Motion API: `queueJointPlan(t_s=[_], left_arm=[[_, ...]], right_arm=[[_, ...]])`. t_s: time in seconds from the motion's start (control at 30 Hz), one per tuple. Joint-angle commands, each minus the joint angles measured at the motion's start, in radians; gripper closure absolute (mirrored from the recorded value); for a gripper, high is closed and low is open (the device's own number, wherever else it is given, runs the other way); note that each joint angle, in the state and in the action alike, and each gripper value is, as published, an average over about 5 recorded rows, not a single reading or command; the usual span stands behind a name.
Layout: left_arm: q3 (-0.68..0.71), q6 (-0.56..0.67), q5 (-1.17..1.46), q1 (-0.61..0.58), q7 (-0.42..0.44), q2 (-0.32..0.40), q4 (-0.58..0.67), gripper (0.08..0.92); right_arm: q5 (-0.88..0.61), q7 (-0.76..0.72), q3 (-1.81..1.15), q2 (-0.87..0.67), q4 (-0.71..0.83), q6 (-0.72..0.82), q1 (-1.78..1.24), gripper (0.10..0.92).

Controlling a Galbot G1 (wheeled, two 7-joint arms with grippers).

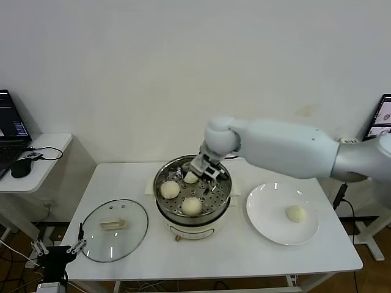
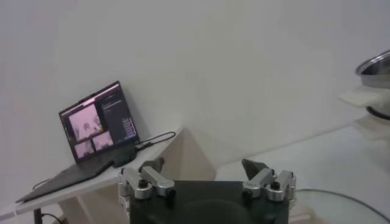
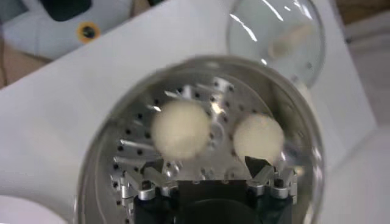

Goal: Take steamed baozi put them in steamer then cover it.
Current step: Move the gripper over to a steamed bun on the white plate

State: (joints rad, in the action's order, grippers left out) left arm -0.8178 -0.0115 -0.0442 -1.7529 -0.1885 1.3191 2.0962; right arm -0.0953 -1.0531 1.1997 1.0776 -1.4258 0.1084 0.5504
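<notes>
Head view: right gripper (image 1: 204,168) hangs inside the steamer (image 1: 164,204), fingers spread, gripping nothing, just above the rear baozi (image 1: 191,177). Two more baozi sit on its tray; a fourth lies on the plate (image 1: 269,226) right of the steamer. Cover (image 1: 115,230) rests left of the steamer. Left gripper (image 2: 207,182) waits open, low beyond the cover.

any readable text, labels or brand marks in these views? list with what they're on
No text is readable in any view.
Laptop by the left gripper: screen shows windows and text lines, too small to read.
Monitor at the right edge of the head view: content too blurred to read.
Steamer base, cover, plate: no visible markings.
</notes>
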Motion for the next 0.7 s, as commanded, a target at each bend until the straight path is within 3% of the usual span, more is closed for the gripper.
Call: queueJointPlan(t_s=[0.03,0.33,0.7], left_arm=[[-0.003,-0.001,0.002,0.001,0.001,-0.006,-0.004,0.177],[0.012,-0.006,0.001,0.01,0.005,-0.017,0.001,0.177],[0.025,-0.013,-0.015,0.003,0.008,-0.018,0.004,0.177]], right_arm=[[-0.05,0.011,-0.056,-0.274,-0.097,0.328,0.031,0.203],[0.08,-0.013,-0.247,-0.582,-0.157,0.326,-0.246,0.203],[0.294,-0.099,-0.575,-0.609,0.046,0.117,-0.632,0.203]])
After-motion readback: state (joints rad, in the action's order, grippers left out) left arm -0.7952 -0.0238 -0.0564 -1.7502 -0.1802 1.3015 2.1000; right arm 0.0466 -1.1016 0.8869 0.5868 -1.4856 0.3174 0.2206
